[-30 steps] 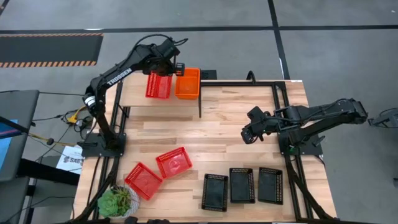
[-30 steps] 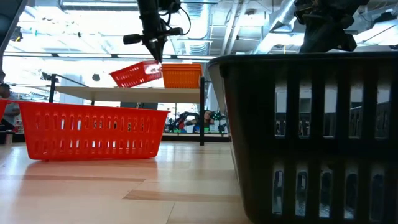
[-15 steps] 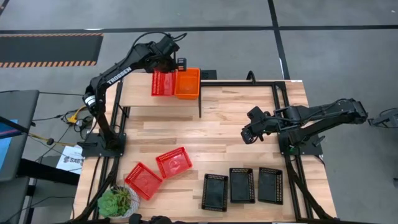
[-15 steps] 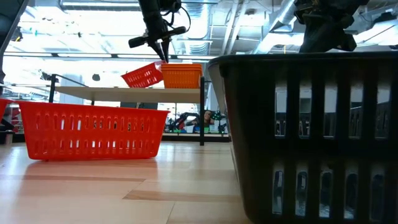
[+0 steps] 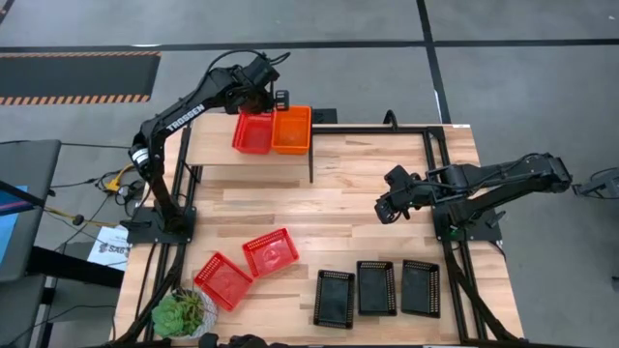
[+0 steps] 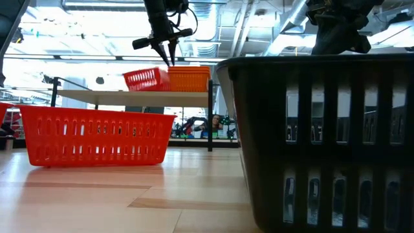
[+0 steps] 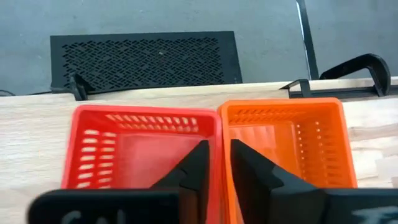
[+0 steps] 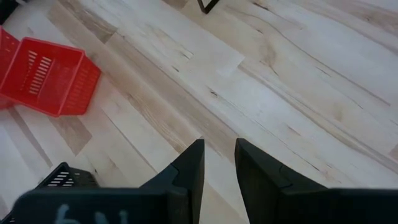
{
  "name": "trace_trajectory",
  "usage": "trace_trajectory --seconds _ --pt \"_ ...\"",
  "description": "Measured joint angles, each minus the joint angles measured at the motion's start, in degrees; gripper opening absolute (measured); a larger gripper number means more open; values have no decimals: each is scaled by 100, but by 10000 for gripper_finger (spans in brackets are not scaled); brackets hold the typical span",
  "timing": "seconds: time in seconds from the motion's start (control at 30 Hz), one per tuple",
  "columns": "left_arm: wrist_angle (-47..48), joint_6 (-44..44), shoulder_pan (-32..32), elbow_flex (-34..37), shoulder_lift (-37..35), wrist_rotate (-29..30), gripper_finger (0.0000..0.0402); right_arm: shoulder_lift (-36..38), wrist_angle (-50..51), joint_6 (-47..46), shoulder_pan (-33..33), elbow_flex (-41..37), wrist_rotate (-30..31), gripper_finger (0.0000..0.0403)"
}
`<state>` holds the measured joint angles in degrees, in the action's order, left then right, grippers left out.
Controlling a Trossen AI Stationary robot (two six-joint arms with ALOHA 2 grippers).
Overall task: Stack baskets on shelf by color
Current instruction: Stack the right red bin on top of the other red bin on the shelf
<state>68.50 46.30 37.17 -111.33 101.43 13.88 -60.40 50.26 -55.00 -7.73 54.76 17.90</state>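
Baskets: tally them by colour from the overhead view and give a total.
Red baskets: 3, one on the shelf, two on the table
Orange baskets: 1 visible from above, on the shelf; any nested inside cannot be told
Black baskets: 3, in a row on the table
Total: 7

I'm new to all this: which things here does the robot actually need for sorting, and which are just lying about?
Part of the job: red basket and orange basket on the shelf; two red baskets and three black baskets on the table.

Just lying about: potted plant, clamps.
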Motion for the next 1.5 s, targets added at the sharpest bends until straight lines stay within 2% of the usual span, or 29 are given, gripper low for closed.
trace_trajectory --seconds 0.3,0.47,0.6,0.73,0.97,1.1,1.23,1.3,1.37,1.5 --pt "-44 -255 0 -1 -3 -66 116 0 0 2 0 0 -5 113" --pt "619 -851 -15 -425 -30 -448 125 0 2 0 0 0 -8 113" --pt "1363 -1367 -302 -992 -42 -660 126 0 2 2 15 0 -3 113" --pt "2186 -1619 -869 -1527 -51 -731 126 0 -5 7 161 0 -16 113" --pt "2167 -1282 -2321 -1565 -280 -685 145 -2 -484 716 168 0 -469 120" --pt "2149 -623 -3133 -1556 -254 -142 173 18 -1794 1311 185 0 -978 154" --pt "2150 -519 -3852 -1557 -220 300 188 20 -3630 2018 278 7 -1435 203" --pt "2151 -383 -4137 -1554 -216 545 190 9 -4013 2236 366 165 -1501 222" --pt "2138 -178 -4331 -1460 -239 587 187 -37 -3873 2419 441 474 -1496 233" --pt "2143 130 -4660 -951 -219 414 179 -175 -2911 2971 476 1074 -1488 239"
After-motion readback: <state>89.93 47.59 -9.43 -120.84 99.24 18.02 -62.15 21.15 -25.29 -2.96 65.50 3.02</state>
